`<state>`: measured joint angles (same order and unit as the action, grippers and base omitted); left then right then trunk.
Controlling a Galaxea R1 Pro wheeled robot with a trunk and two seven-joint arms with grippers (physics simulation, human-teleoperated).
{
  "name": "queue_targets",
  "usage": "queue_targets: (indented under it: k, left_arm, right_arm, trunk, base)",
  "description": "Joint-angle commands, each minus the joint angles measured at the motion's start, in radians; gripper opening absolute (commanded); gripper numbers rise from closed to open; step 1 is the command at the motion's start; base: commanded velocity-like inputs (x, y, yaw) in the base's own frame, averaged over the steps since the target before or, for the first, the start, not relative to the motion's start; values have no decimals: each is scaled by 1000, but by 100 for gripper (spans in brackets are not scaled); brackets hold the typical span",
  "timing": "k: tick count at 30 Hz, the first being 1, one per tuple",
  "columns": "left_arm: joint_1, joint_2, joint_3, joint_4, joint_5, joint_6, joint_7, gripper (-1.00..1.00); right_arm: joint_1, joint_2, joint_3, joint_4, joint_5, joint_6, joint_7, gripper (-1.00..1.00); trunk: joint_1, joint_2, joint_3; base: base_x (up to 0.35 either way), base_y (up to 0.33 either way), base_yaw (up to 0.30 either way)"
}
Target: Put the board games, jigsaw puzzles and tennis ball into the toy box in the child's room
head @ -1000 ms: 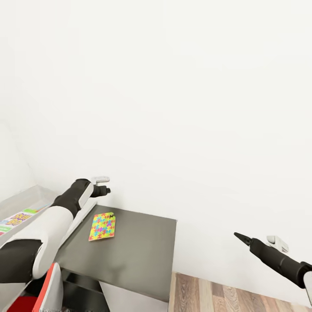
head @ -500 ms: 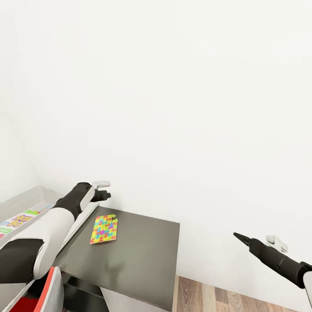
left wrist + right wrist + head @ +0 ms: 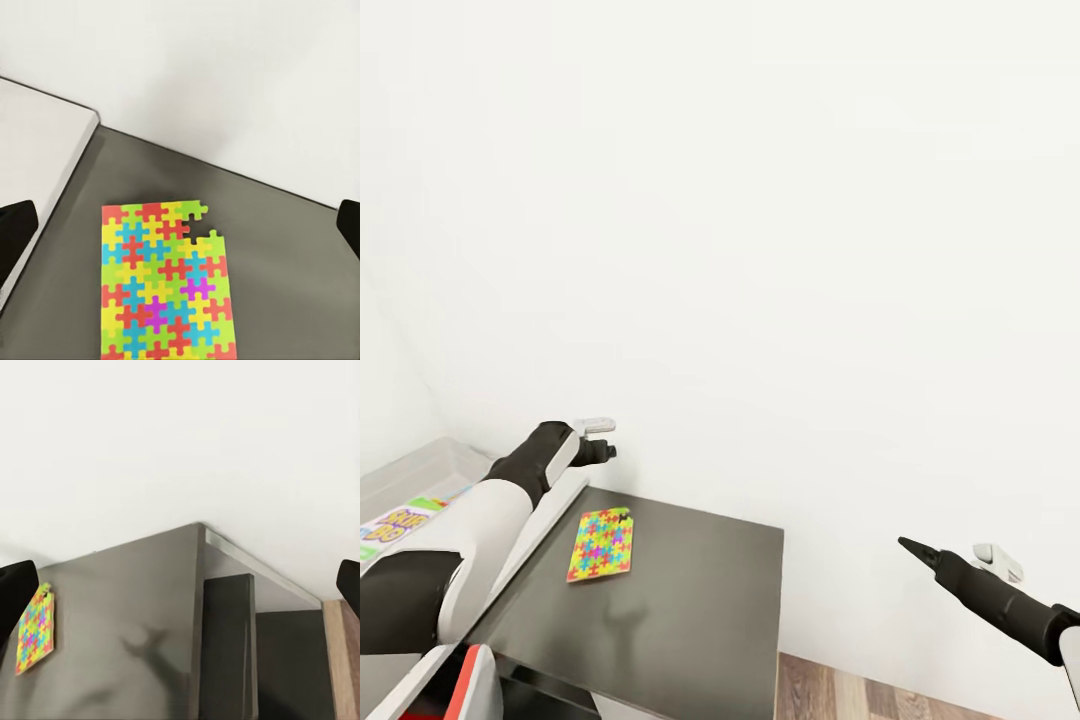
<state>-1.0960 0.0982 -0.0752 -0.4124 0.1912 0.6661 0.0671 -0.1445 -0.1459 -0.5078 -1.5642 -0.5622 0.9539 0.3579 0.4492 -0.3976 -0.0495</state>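
Jigsaw puzzle: your flat square of bright multicoloured interlocking puzzle pieces [image 3: 599,544] lies flat on the dark grey matte surface [image 3: 690,610], towards its left far part, near the white wall [image 3: 760,250]. In the left wrist view the same puzzle [image 3: 166,285] has a notch of missing pieces at one corner.

Left gripper: your black left gripper [image 3: 603,452] hangs above the far left edge of the dark surface, beyond the puzzle and touching nothing. In the left wrist view its two dark fingers [image 3: 15,240] sit at the opposite edges of the frame, so the jaws are wide apart with nothing between them.

Right gripper: your black right gripper [image 3: 916,548] is held in the air well to the right of the dark surface, against the white wall. In the right wrist view its fingers [image 3: 16,585] stand far apart and empty.

Toy box: the shallow pale grey tray-like bin [image 3: 420,470] sits at your far left, beside the dark surface, partly hidden by your white and black left arm [image 3: 480,520].

Board game: a white, green and red printed box [image 3: 395,522] lies inside that bin.

Floor: wood planks [image 3: 880,700] show below the wall, right of the dark surface.
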Motion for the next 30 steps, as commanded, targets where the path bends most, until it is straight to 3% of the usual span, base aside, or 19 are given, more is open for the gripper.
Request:
queue_targets:
  k: [1, 30]
  left_arm:
    - [-1, 1, -8, -1, 11, 4, 7, 100]
    - [-1, -20, -9, 0, 11, 13, 7, 100]
  right_arm:
    - [-1, 0, -2, 0, 7, 5, 9, 100]
    - [-1, -1, -3, 0, 6, 5, 10, 100]
  trunk:
    - [1, -2, -2]
    - [1, -2, -4]
  base:
    - [54, 96, 0]
    - [3, 28, 51]
